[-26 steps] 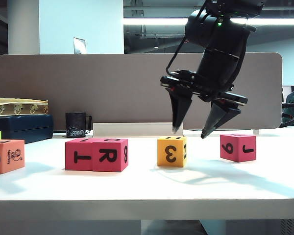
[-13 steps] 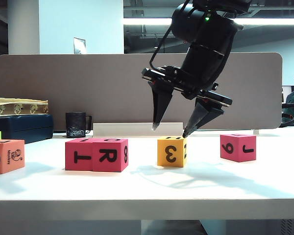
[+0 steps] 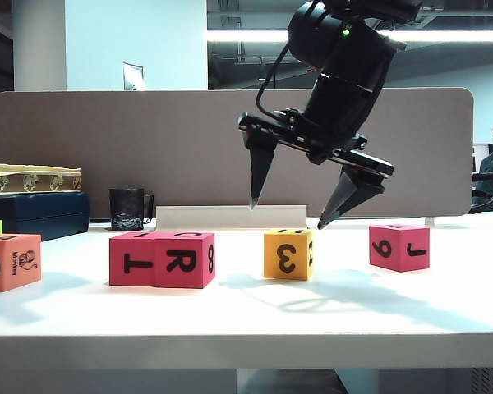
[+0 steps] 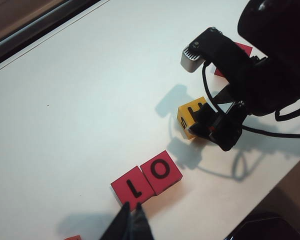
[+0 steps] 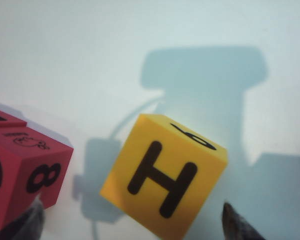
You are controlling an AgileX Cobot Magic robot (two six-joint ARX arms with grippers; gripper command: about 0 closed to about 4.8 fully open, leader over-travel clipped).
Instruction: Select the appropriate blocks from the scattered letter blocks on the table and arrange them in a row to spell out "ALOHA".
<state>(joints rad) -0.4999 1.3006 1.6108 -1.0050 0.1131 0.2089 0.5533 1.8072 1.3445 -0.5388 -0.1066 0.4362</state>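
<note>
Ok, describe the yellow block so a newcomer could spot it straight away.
Start from the white table in front of the taupe divider. Under the open right gripper, which hangs above the table, sits the yellow block, between the joined pair of red blocks and a lone red block. It is the only yellow one, with H on top and 3 facing front.

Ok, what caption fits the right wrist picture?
Open right end effector hovering over the yellow H block, beside a red block.
</note>
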